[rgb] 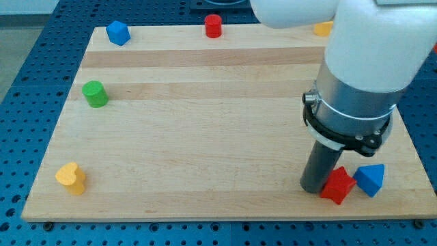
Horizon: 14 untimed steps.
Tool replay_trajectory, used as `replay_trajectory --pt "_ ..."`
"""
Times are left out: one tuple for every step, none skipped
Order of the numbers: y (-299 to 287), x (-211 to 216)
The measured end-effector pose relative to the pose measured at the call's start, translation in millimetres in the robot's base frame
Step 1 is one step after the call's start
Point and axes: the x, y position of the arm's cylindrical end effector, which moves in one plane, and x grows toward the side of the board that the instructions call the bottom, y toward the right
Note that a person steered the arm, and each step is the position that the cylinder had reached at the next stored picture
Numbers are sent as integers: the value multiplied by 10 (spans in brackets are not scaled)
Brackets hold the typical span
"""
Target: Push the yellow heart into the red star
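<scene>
Plainly, the yellow heart (71, 178) sat near the wooden board's (205, 137) corner at the view's bottom left, a small glossy block with two rounded lobes on top and darker amber sides; it lay well apart from the red star (337, 185), which rested near the board's opposite corner at the view's bottom right; the star was matt red, with blunt points, and it touched the dark rod; my tip (313, 189) stood on the board just to the view's left of that star; there were no jaws to speak of, since the arm ended only in this plain rod, so open or closed did not apply; a blue block (371, 180), wedge-like and sharp-edged, lay just to the star's right, close to touching it; a green cylinder (95, 93) stood by the board's left edge; a blue faceted block (118, 32) and a red cylinder (214, 26) sat along the board's top edge, and a yellow block (323, 28) showed there partly hidden behind the white arm (369, 41); the board was pale planked wood with visible grain; around the board lay a blue perforated table (27, 102).
</scene>
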Motion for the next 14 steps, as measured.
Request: replay_trajectory --pt "25 0" --pt "191 0" --pt "143 0" --pt "-381 -189" --pt "-1276 -343" --pt "-2304 -475" --pt "-3322 -577" --pt "-4206 -578" --pt "-4298 -381" --pt "-4155 -137" --pt "-4079 -101" --pt "-3841 -103" --pt "-3473 -102" --pt "-3121 -102"
